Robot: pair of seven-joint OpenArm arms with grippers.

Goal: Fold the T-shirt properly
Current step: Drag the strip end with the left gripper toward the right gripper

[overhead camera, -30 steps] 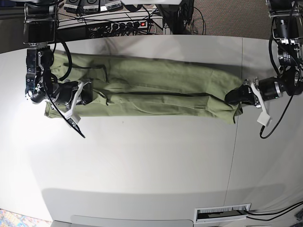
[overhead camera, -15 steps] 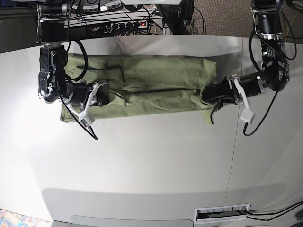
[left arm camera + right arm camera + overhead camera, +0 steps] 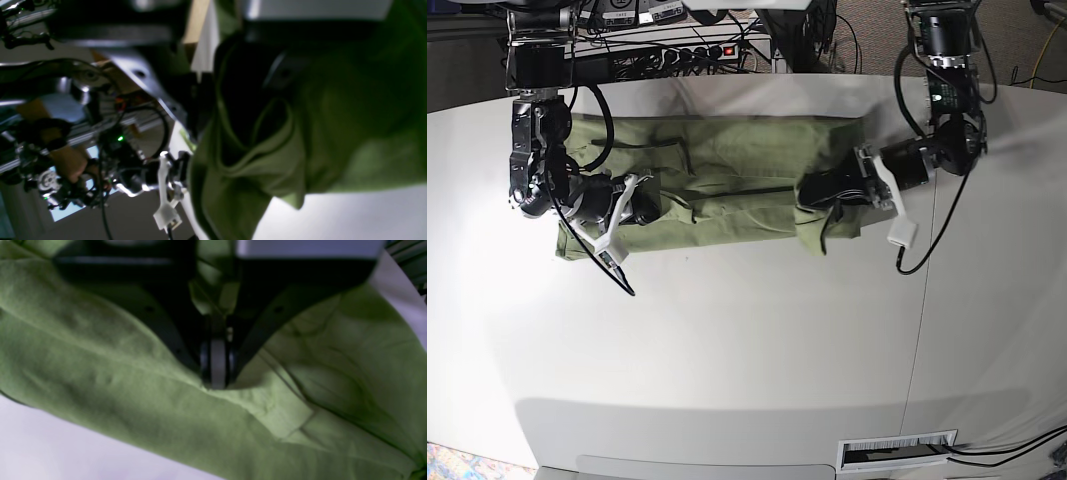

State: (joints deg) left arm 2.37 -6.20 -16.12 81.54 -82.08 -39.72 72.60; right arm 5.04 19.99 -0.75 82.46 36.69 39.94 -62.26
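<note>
Base view bright, glare on table (image 3: 487, 300) left; wrist views dim, blurred, underexposed.

One green T-shirt (image 3: 727, 175) lies on one white table (image 3: 727, 340). Two robot arms reach over it, one gripper (image 3: 649, 203) at the left end, one gripper (image 3: 815, 190) at the right. One power strip (image 3: 692, 53) sits behind.

Robotics lab — power strip (image 3: 695, 52), cables (image 3: 842, 40)
</note>
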